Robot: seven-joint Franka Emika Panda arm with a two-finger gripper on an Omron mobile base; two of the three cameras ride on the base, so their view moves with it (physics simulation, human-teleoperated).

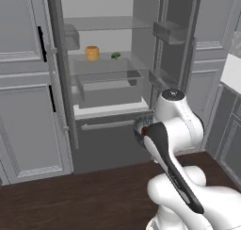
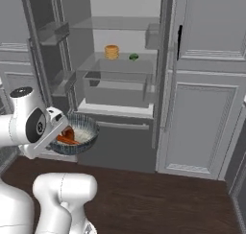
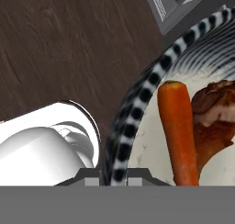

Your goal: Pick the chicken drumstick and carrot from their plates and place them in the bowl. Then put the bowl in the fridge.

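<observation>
- The gripper [image 3: 114, 175], jaws pinched on the rim of the bowl [image 2: 81, 132], holds it above the dark floor [image 2: 158, 199] in front of the open fridge [image 2: 120, 84], with the carrot [image 3: 178, 131] and the chicken drumstick [image 3: 213, 115] lying side by side inside.
- A rim-only hold looks precarious: a tilt on the lift could roll the food out (or slip the bowl), and the drawer front [image 2: 115, 108] might catch its edge.
- The hand view shows the rim grip and contents close up; the right base view shows the bowl low, below the shelves; the left base view hides most of the bowl behind the arm.
</observation>
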